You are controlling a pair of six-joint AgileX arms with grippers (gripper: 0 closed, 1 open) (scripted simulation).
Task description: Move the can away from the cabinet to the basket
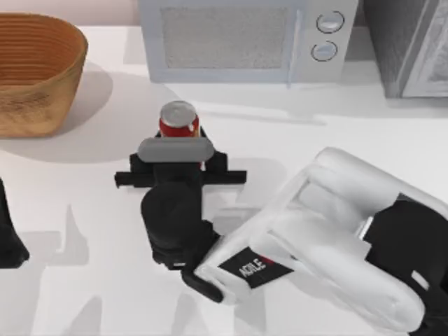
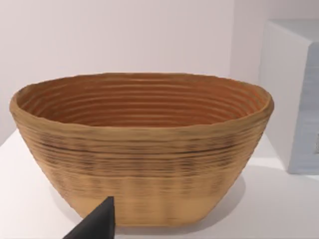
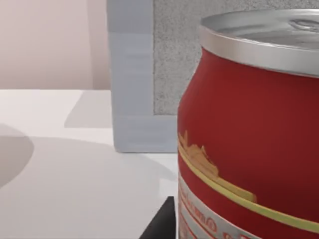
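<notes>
A: Where is the can (image 1: 179,120) now?

B: Upright on the counter (image 1: 294,140), centre of the top view, below the microwave (image 1: 245,38). Our right pincer (image 1: 179,157) sits right at it; we cannot tell whether it is clamped.

A: And the rest?

B: Basket (image 1: 35,70) upper left, cabinet (image 1: 413,42) upper right. Our left pincer (image 1: 10,238) is parked at the left edge, state unclear.

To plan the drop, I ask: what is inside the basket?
The basket shows bare ribbed walls with nothing inside; its near rim hides the bottom. The can stands outside.
</notes>
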